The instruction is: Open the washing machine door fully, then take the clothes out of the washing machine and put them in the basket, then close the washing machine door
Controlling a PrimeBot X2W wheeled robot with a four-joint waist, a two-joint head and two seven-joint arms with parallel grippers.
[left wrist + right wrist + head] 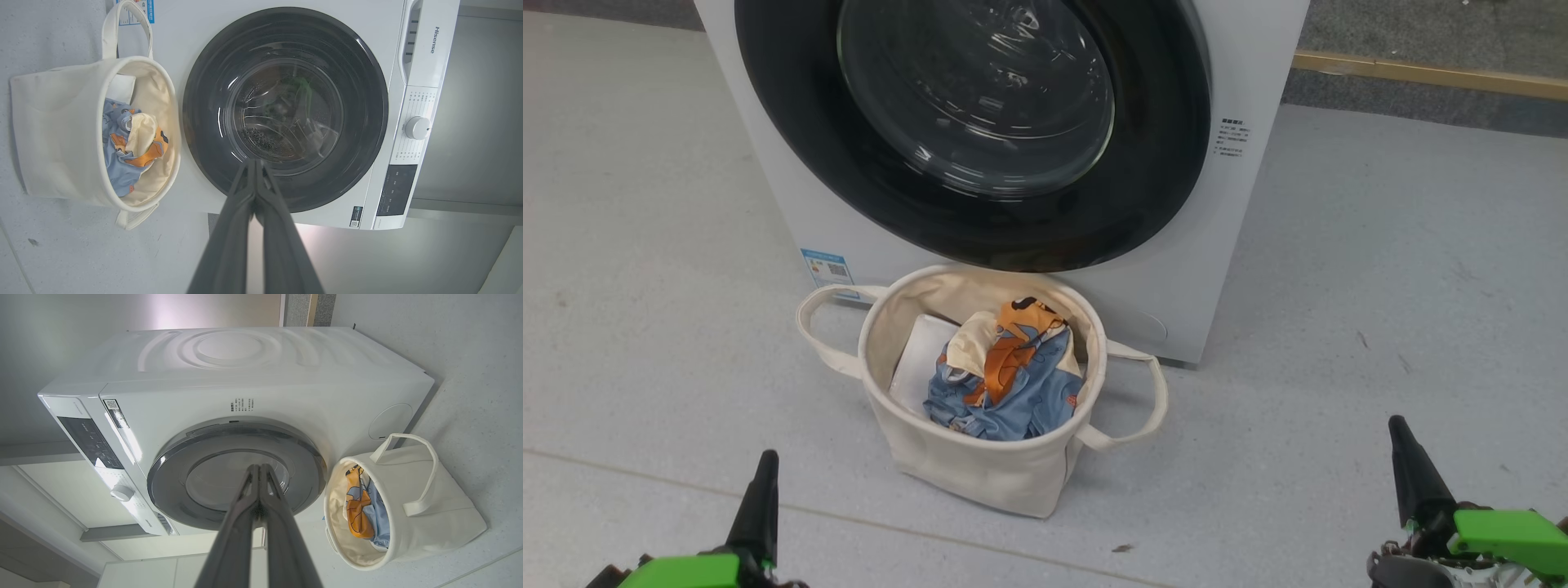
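Fingers (237, 212) on left gripper (766, 459) and right gripper (1397, 426) sit closed, empty, seemingly because the clothes (1013, 384) lie in the basket (980, 478).

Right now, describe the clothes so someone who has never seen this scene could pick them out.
Find the big white washing machine; a cream basket stands just in front of it. Inside lie the clothes, a crumpled bundle. Unlike the flat white sheet beside them, they are light blue with orange and cream print.
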